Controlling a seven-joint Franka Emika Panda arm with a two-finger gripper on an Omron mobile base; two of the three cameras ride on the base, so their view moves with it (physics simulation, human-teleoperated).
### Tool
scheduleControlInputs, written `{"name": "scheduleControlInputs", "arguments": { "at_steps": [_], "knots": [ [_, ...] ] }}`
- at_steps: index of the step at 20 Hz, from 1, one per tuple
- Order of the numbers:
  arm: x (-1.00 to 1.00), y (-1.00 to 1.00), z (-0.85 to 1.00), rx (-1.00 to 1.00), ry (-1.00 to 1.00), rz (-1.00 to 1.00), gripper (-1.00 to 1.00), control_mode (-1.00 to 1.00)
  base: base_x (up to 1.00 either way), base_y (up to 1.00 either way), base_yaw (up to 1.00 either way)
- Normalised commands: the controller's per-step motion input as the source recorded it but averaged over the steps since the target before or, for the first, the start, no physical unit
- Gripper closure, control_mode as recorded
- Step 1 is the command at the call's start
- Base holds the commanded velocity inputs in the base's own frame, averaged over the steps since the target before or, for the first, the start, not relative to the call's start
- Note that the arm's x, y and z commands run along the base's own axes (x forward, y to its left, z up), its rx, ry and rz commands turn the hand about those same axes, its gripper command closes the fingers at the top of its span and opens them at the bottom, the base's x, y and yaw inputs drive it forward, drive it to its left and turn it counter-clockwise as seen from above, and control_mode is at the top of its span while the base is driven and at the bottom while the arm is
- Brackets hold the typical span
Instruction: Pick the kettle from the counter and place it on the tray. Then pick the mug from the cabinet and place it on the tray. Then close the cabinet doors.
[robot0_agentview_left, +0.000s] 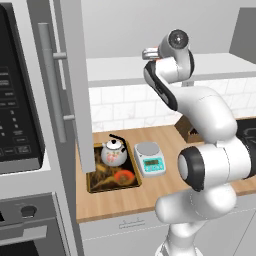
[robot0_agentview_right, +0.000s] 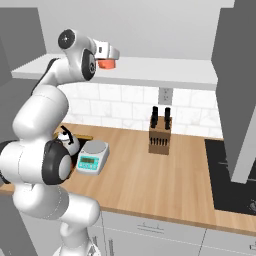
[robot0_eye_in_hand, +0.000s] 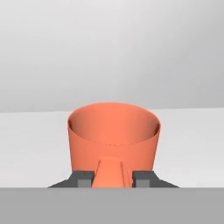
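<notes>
With the kettle (robot0_agentview_left: 114, 152) already on the tray (robot0_agentview_left: 131, 182), the gripper (robot0_eye_in_hand: 112, 178) clamps the mug (robot0_eye_in_hand: 113, 138) by its handle, just ahead on the cabinet shelf, so it can be lifted out.

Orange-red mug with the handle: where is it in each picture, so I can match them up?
Hand view: the orange-red cylindrical mug is low in the centre, handle towards the camera, on the white shelf.
Right base view: upper left, at the shelf.
Left base view: hidden behind the white arm.
Shared landmark: the shelf.
</notes>
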Motion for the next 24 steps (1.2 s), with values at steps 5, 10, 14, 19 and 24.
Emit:
{"name": "scheduleControlInputs", "arguments": {
  "at_steps": [5, 10, 14, 19, 24],
  "knots": [
    [-0.01, 0.0, -0.04, 0.0, 0.0, -0.01, 1.0, -1.0, 0.0, 0.0, 0.0],
    [-0.25, 0.0, -0.01, 0.0, -0.05, 0.0, 1.0, -1.0, 0.0, 0.0, 0.0],
    [-0.68, 0.13, 0.16, 0.0, -0.08, 0.17, 1.0, -1.0, 0.0, 0.0, 0.0],
    [-0.76, 0.12, 0.2, -0.01, 0.0, 0.35, 1.0, -1.0, 0.0, 0.0, 0.0],
    [-0.98, 0.03, 0.08, -0.01, 0.0, 0.47, 1.0, -1.0, 0.0, 0.0, 0.0]
  ]
}}
